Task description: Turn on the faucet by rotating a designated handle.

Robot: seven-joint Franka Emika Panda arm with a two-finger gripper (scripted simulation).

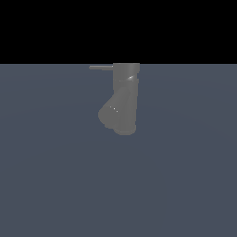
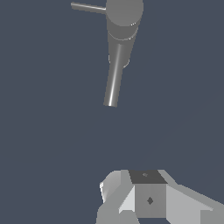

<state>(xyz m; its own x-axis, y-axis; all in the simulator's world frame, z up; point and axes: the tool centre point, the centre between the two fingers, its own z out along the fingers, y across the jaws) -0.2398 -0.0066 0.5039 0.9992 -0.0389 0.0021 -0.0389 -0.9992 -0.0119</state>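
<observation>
Standing just above the centre of the exterior view, one faucet (image 1: 124, 99) rises from the desk (image 1: 55, 185), its upright dark-grey cylinder topped at the line where the grey surface meets the black background. One thick rounded spout (image 1: 110, 113) branches from the lower part of the cylinder and angles down toward the exterior view's left. One handle (image 1: 101, 67), a thin straight grey rod, juts level from the top of the cylinder toward the exterior view's left.

In the wrist view the same single faucet (image 2: 124, 19) shows from above at the upper middle of the frame, with its round cap uppermost, the spout (image 2: 113, 81) running down as a long bright-edged tube, and the handle (image 2: 87, 8) sticking out sideways at the upper left of the frame.

No part of the arm shows in the exterior view. In the wrist view the gripper (image 2: 151, 199) shows at the bottom edge as pale grey and white blocks, well apart from the faucet and touching nothing. Its fingertips are cut off by the frame, so I cannot tell whether the jaws are open or closed.

The desk is a plain, flat blue-grey surface filling the lower part of the exterior view and all of the wrist view. Above it, a solid black band crosses the top of the exterior view.
</observation>
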